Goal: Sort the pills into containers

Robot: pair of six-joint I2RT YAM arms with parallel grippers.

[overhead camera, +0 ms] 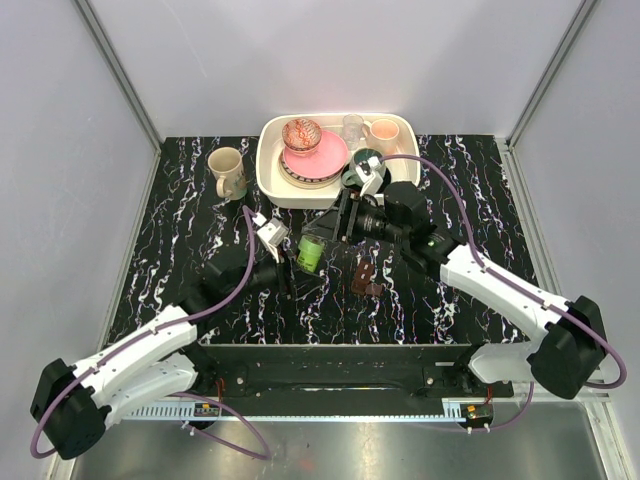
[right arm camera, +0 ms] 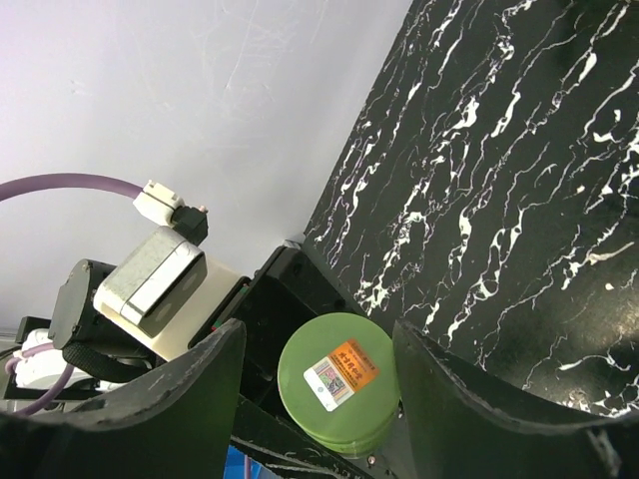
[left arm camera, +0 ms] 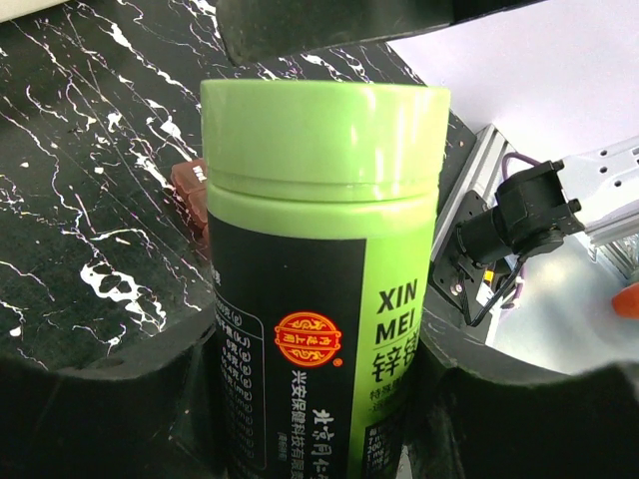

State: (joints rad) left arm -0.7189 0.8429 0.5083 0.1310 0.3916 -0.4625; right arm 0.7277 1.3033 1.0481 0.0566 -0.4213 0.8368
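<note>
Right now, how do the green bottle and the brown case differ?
The green bottle is a round, capped cylinder, bright green, clamped in the left gripper's jaws. The brown case is oblong, dark, and lies loose on the table. Both are near the table's middle.

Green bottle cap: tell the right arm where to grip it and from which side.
Grip the cap around its round side wall, coming end-on along the axis of the bottle; that looks best. The left end effector clamps the labelled body, leaving the cap free, and the open fingers of the right end effector flank it.
</note>
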